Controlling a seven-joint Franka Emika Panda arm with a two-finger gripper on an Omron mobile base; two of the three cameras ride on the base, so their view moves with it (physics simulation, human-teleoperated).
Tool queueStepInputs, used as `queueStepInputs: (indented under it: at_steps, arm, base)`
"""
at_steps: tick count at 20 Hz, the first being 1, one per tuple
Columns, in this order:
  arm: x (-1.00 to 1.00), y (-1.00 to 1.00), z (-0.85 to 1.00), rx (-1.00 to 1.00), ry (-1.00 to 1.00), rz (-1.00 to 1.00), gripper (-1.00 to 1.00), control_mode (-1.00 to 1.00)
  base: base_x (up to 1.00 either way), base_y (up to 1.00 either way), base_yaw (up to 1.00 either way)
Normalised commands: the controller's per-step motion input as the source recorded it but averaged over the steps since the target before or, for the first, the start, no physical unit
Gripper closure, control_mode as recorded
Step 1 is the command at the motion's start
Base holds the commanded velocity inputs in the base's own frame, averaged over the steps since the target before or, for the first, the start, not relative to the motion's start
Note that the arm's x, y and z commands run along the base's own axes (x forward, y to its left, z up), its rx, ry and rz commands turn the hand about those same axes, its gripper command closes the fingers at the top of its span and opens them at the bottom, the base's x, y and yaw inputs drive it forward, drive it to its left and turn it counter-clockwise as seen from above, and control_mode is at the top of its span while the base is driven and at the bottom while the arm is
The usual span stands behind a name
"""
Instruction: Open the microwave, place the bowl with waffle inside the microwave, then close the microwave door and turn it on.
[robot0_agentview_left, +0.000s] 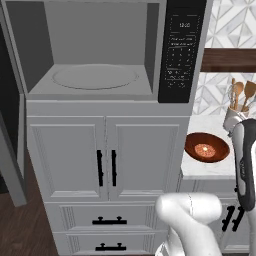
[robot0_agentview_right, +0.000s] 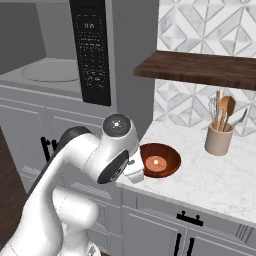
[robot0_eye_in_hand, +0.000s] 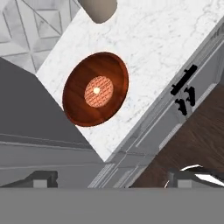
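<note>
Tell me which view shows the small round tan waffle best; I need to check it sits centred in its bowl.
The hand view: it looks almost straight down on the small round tan waffle, centred in the glossy reddish-brown bowl. Both base views show it smaller and from a slant.

**Microwave open, bowl waiting**

Standing open: the microwave (robot0_agentview_left: 100, 55), grey cavity and glass turntable showing, the microwave door (robot0_agentview_left: 12, 150) swinging far left. Sitting upright on the marble tabletop (robot0_agentview_right: 210, 175) just right of it: the bowl with waffle (robot0_eye_in_hand: 96, 89).
</note>
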Motion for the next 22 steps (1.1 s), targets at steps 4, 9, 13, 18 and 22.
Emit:
queueStepInputs:
  at_steps: [4, 9, 13, 18, 22]
  arm:
    - [0.40, -0.59, -0.29, 0.00, 0.08, 0.07, -1.00, -1.00]
    - [0.56, -0.26, -0.29, -0.01, 0.14, 0.14, -1.00, -1.00]
    - [0.53, -0.32, -0.48, -0.02, 0.13, 0.14, -1.00, -1.00]
    - [0.35, -0.46, -0.59, -0.01, 0.04, 0.11, -1.00, -1.00]
    - [0.31, -0.48, -0.57, 0.00, 0.00, 0.10, -1.00, -1.00]
  base:
    - [0.00, 0.00, 0.00]
    - [0.00, 0.00, 0.00]
    - [0.00, 0.00, 0.00]
    - [0.00, 0.00, 0.00]
    - [0.00, 0.00, 0.00]
